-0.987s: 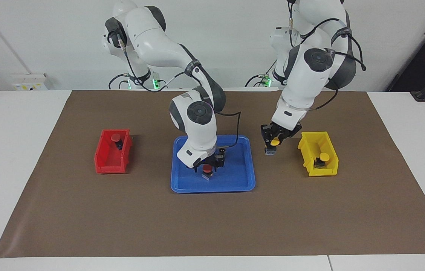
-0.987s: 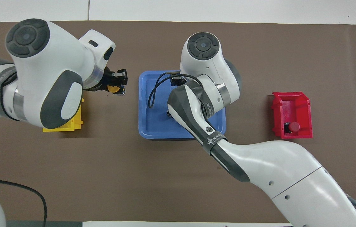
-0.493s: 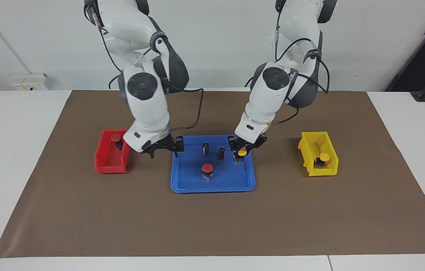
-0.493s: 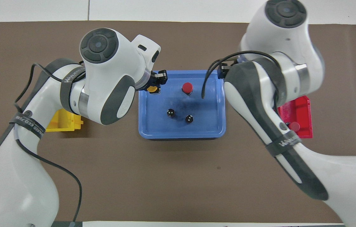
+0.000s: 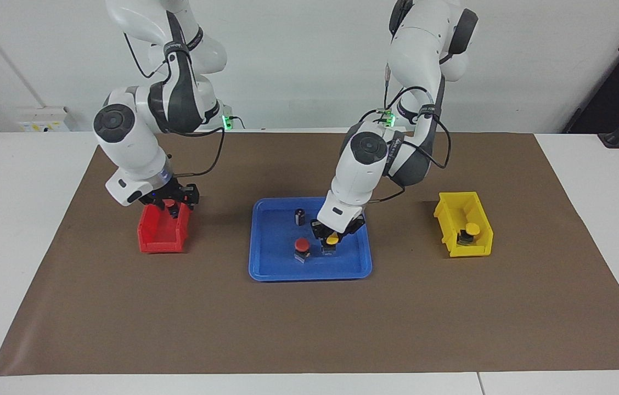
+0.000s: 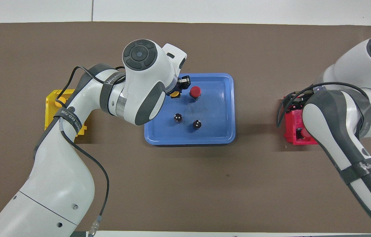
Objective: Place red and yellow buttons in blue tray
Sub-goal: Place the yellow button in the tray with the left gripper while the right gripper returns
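**Yellow button low over the tray, beside the red one**

The wide flat blue plastic tray (image 5: pixel 265 269) lies at the middle of the brown mat. The left gripper (image 5: pixel 332 240) pinches a yellow mushroom-cap push-button (image 5: pixel 332 240) low inside it, just beside the red mushroom-cap push-button (image 5: pixel 302 245) standing there. Best to lower straight, base flat, clear of that red cap, then spread the fingers. The right gripper (image 5: pixel 169 202) hangs over the small deep red bin (image 5: pixel 156 241), where another red button (image 6: pixel 304 133) waits; fingers, cannot tell. One yellow button (image 5: pixel 471 229) sits in the small yellow bin (image 5: pixel 452 211).
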`<state>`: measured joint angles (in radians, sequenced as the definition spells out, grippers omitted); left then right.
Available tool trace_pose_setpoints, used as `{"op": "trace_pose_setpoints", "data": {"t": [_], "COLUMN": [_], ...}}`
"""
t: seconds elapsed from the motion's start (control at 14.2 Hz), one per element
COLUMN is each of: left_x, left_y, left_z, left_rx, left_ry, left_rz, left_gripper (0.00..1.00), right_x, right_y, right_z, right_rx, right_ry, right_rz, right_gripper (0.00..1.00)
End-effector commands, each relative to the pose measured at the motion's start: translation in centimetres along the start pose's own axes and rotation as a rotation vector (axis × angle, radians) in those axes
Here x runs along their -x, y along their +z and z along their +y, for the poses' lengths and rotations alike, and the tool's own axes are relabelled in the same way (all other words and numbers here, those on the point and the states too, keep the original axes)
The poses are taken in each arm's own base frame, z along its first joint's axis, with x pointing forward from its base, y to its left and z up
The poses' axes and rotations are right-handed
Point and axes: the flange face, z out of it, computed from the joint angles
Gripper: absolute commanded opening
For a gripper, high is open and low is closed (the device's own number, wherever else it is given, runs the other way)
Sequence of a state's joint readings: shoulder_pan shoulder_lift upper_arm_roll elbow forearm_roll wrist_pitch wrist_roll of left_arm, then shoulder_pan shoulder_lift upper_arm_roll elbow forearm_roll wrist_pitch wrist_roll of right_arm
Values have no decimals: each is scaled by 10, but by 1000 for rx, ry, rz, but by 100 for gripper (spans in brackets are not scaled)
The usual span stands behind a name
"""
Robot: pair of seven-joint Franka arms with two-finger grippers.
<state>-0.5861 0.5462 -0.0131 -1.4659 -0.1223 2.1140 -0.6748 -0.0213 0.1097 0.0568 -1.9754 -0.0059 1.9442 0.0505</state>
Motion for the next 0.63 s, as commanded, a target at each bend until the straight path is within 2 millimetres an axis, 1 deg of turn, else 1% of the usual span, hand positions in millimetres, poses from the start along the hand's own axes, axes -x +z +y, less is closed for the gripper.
{"op": "trace_pose_setpoints", "data": {"t": [0.0,0.07,0.14,0.21,0.28,0.35,0.42,0.56], "left_x": [-6,-6,-7,-7,-7,-8,-7,-8], "left_y": [11,12,11,11,11,11,10,11], "left_z": [4,3,4,4,4,3,4,4], "left_rx": [-3,-3,2,4,6,5,2,-2], "left_ry": [-10,-9,-10,-10,-10,-13,-7,-5], "left_rz": [22,24,28,30,33,33,40,43], "left_gripper": [2,4,13,26,41,52,56,62], "right_x": [21,25,29,30,31,32,32,32], "right_y": [13,20,23,28,29,28,29,29], "right_z": [15,17,19,23,29,29,29,32], "right_rx": [-18,-18,-17,-17,-19,-19,-19,-19], "right_ry": [-20,-35,-53,-53,-41,-43,-50,-87], "right_rz": [16,18,26,31,29,31,29,27], "right_gripper": [72,72,71,70,70,69,69,69]}}
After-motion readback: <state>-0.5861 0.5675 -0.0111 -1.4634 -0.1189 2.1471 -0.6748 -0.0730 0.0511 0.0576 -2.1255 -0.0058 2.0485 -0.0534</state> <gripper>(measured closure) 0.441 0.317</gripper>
